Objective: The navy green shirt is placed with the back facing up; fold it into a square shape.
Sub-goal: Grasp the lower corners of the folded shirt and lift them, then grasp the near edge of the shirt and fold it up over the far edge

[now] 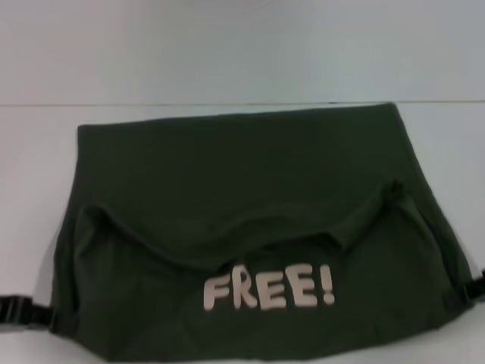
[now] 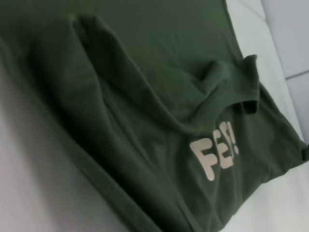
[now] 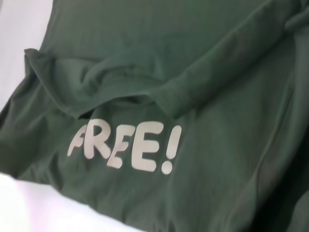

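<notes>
Head view first: the navy green shirt [image 1: 242,220] is spread over the white table [image 1: 227,53] and fills most of the shot. The near part is doubled back over the rest, so the cream "FREE!" lettering [image 1: 267,289] shows on the flap closest to the robot, with a saggy curved fold line running across just behind it. The left claw [image 1: 19,312] is a black bit poking in at the shirt's left near corner, right against the cloth. The right claw [image 1: 468,291] sits the same way at the right near corner. Both look to be at the fabric edge, closed and pinching it.

Left wrist view: the shirt [image 2: 145,111] runs away from this claw across the table [image 2: 34,193], with deep soft folds close by and the lettering [image 2: 212,154] farther off, partly hidden in a crease. A small dark shape at the shirt's far corner may be the right claw; hard to say.

Right wrist view: the lettering [image 3: 125,145] reads clearly on the flap, with the rolled fold just past it. A patch of table [image 3: 29,203] shows beside the shirt [image 3: 217,159].
</notes>
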Robot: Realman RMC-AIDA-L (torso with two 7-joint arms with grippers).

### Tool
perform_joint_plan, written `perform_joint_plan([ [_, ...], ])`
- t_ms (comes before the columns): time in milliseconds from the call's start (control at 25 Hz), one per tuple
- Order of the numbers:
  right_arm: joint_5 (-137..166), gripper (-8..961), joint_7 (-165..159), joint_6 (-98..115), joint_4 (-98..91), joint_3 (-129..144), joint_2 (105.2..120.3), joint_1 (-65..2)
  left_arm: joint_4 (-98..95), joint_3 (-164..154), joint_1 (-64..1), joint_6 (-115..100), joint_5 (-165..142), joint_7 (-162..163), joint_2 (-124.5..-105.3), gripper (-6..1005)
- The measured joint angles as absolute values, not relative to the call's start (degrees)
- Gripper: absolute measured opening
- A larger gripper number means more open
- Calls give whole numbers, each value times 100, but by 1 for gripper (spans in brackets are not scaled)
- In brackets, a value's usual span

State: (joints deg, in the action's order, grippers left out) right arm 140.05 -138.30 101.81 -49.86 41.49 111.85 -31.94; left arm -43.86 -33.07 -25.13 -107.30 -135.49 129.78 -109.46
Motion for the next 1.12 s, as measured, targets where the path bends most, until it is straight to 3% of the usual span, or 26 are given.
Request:
perform_joint_plan([
  [240, 13999, 20, -13588, 10474, -4971, 3800, 11182, -2903, -4558, -3239, -2226, -10854, -13611, 12970, -10919, 7],
  [1120, 14034, 21, -13430, 10390, -4900, 3502, 11137, -2761, -4509, -3034, -2165, -10707, -13939, 12817, -10950, 9],
])
